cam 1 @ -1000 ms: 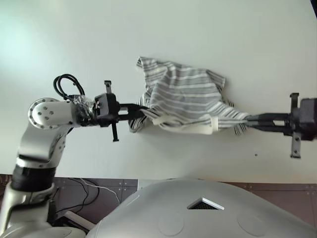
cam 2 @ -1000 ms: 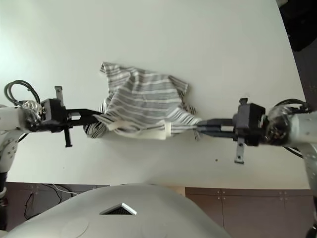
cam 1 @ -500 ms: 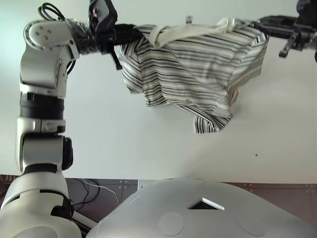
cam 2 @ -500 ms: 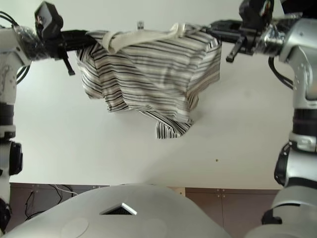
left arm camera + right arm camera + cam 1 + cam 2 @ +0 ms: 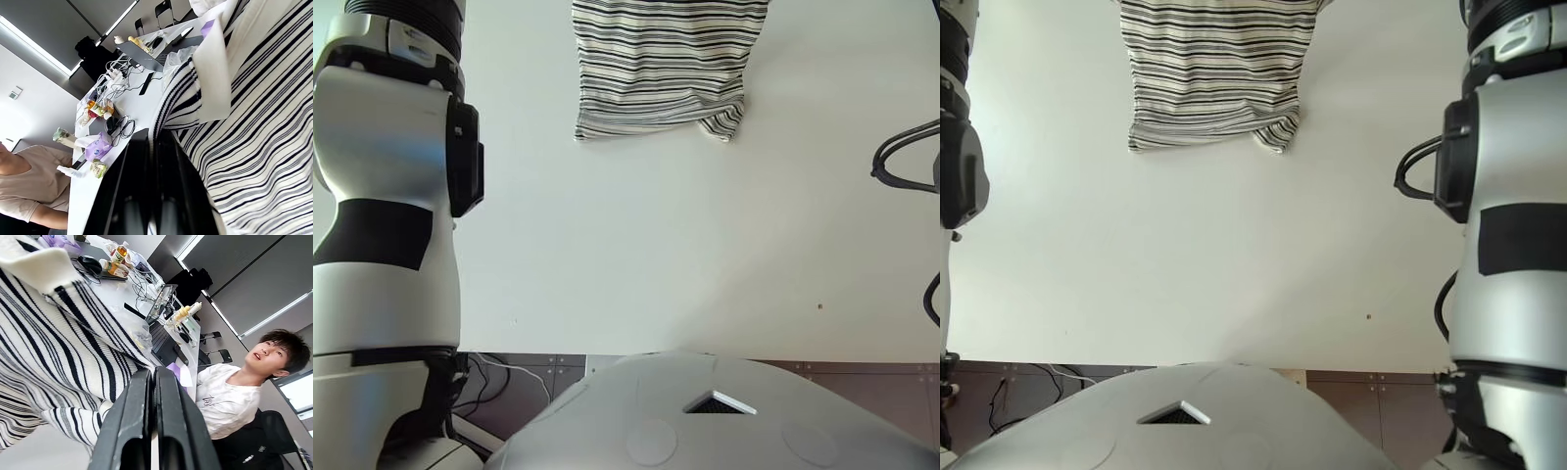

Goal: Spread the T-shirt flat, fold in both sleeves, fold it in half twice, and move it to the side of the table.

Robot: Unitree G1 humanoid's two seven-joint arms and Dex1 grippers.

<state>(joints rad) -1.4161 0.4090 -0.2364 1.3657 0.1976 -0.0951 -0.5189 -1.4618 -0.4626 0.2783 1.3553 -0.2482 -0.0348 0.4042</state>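
The black-and-white striped T-shirt (image 5: 661, 69) hangs down from the top of the eye views, its lower hem (image 5: 1205, 132) over the far part of the white table (image 5: 656, 245); one bottom corner is curled under. In the left wrist view my left gripper (image 5: 154, 139) is shut on a striped edge of the T-shirt (image 5: 254, 147) beside its white collar band. The right wrist view has my right gripper (image 5: 152, 374) shut on another striped edge of the T-shirt (image 5: 54, 347). Both arms stand raised at the sides of the eye views.
The table's front edge (image 5: 705, 351) runs across the bottom of the eye views, with floor cables below it. Behind the shirt in the wrist views is another table with a laptop (image 5: 142, 51), bottles and cables.
Both arms have lifted the T-shirt much higher: it went from bunched on the table, to held up, to hanging full length. The grippers have risen past the top of the eye views.
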